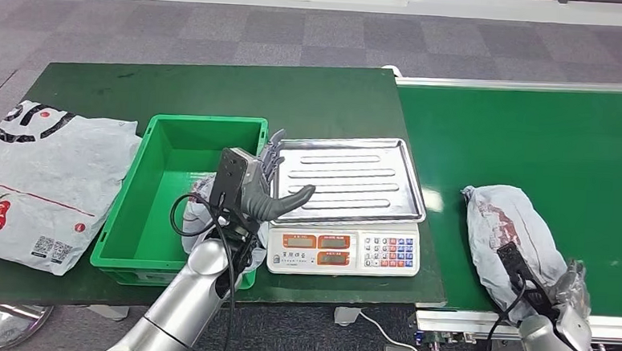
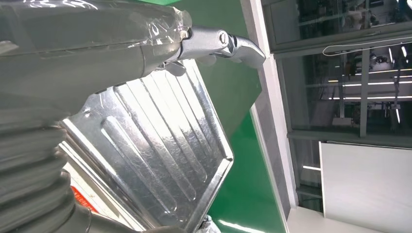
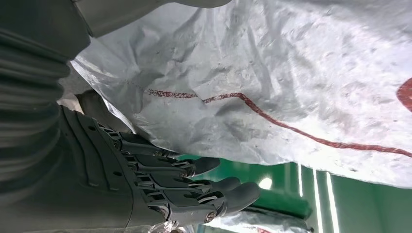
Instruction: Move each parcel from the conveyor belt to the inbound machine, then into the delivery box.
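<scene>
Grey parcel [image 1: 507, 234] on the belt [image 1: 535, 139] — right hand [image 3: 160, 189] open against it — left hand [image 1: 263, 191] spread, holding nothing

A crumpled grey plastic parcel [image 1: 507, 234] with red markings is lying on the green conveyor belt [image 1: 551, 140] at right. A bright green plastic box [image 1: 133, 214] is sitting left of the silver ribbed scale tray [image 1: 344, 177], whose white base is showing orange displays and blue, red and white keys. At far left, a flat white bag [image 1: 38, 181] is displaying black and red print.
</scene>
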{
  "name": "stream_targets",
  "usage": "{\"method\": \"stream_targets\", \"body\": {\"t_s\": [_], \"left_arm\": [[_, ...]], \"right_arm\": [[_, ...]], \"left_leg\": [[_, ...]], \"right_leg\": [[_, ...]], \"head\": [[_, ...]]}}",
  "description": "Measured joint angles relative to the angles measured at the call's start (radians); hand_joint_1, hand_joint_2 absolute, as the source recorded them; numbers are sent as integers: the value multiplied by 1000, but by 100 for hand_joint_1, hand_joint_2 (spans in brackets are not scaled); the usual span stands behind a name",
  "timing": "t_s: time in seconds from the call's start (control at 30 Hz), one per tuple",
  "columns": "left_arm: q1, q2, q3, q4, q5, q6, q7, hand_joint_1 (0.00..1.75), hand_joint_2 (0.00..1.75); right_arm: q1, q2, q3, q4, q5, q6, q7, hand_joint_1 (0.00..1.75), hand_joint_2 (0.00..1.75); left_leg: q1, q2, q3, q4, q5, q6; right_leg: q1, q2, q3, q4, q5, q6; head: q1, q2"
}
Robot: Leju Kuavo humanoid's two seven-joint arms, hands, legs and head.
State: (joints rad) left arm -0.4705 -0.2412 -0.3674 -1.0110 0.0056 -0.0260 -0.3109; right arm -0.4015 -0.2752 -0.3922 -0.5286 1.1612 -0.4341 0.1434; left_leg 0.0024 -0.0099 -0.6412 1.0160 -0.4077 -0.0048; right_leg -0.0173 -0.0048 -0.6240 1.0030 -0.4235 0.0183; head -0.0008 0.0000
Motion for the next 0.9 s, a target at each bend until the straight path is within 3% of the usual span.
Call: {"method": "stream_targets", "body": {"t_s": [0.9], "left_arm": [[13,1,0,-10,-2,0,-2,0,175]], "right_arm": [[-19,-8,-16,56,0,7,0,0,175]], "left_leg": [[0,0,0,0,0,0]], "right_leg": [[0,0,0,0,0,0]], "head": [[0,0]]}}
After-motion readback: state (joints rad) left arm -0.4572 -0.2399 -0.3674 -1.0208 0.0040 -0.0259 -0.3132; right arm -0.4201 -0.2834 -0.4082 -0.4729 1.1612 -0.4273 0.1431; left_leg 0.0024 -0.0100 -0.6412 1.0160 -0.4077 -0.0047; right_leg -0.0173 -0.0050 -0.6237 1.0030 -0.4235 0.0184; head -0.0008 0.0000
